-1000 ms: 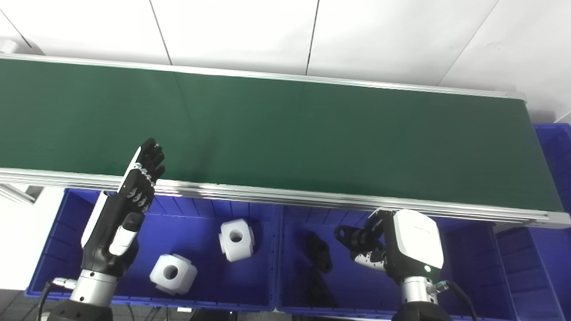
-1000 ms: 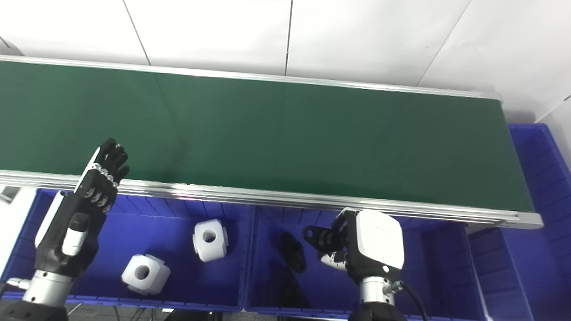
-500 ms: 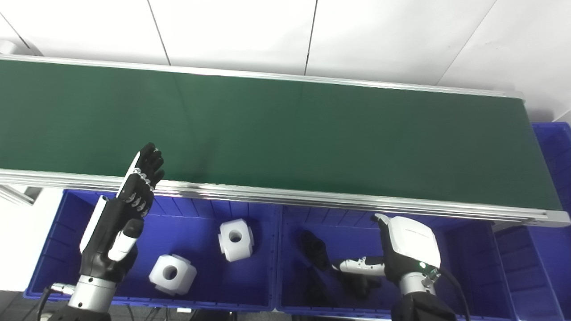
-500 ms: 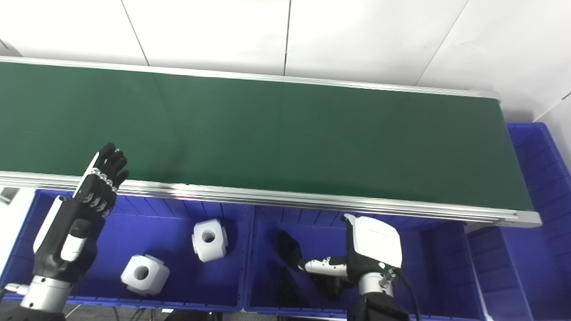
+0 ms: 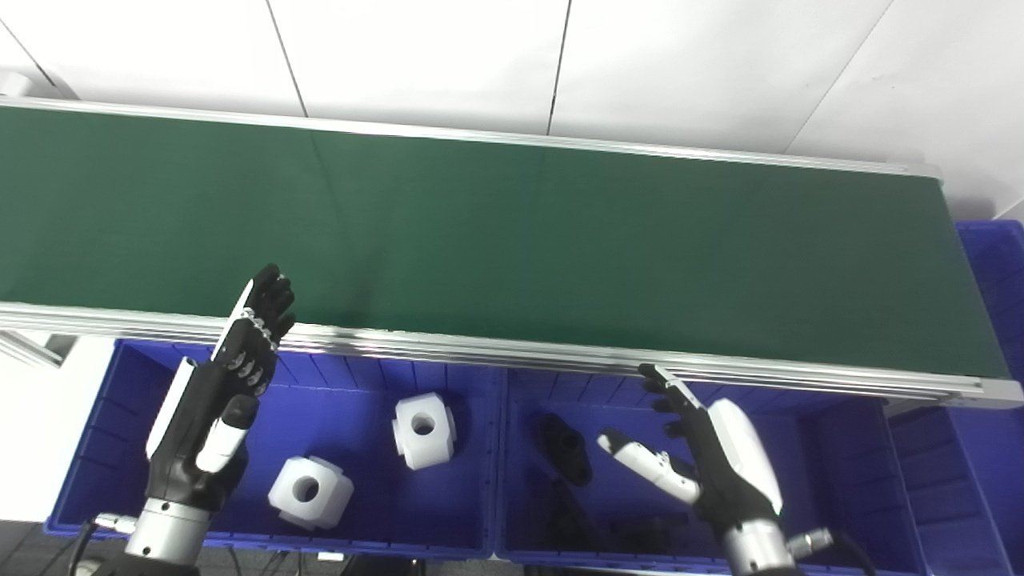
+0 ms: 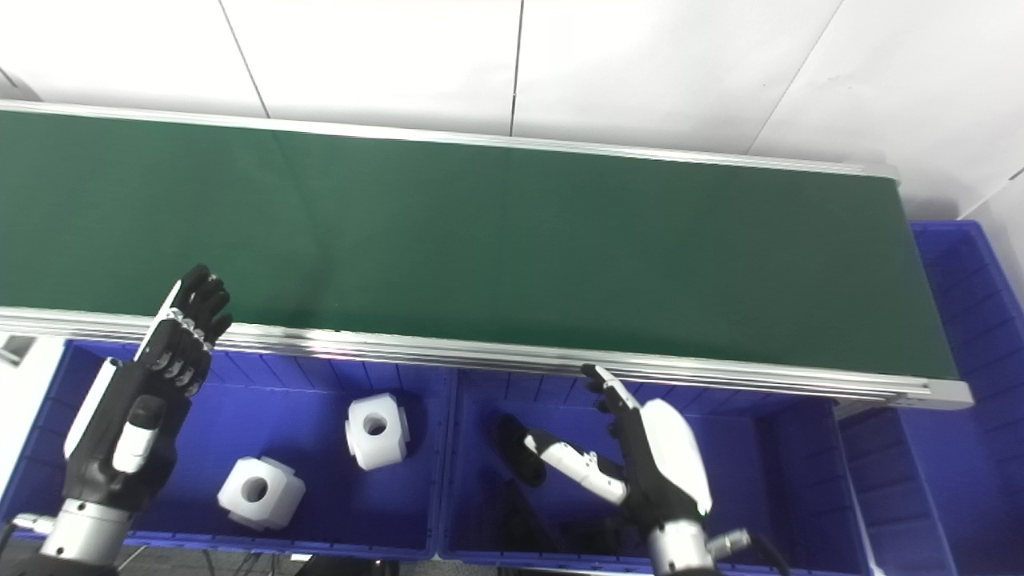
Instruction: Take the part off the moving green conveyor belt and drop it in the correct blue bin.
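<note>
Black part [image 5: 566, 448] lies in bin just left of open right hand [image 5: 712, 456]

Both hands: black fingers w/ silver knuckle pins, white back shell, white thumb segment, silver metal wrist cuff. Left hand [image 5: 212, 400] has thin black cable at wrist; right hand [image 5: 716, 456] has silver plug connector w/ black cable at wrist.
</note>
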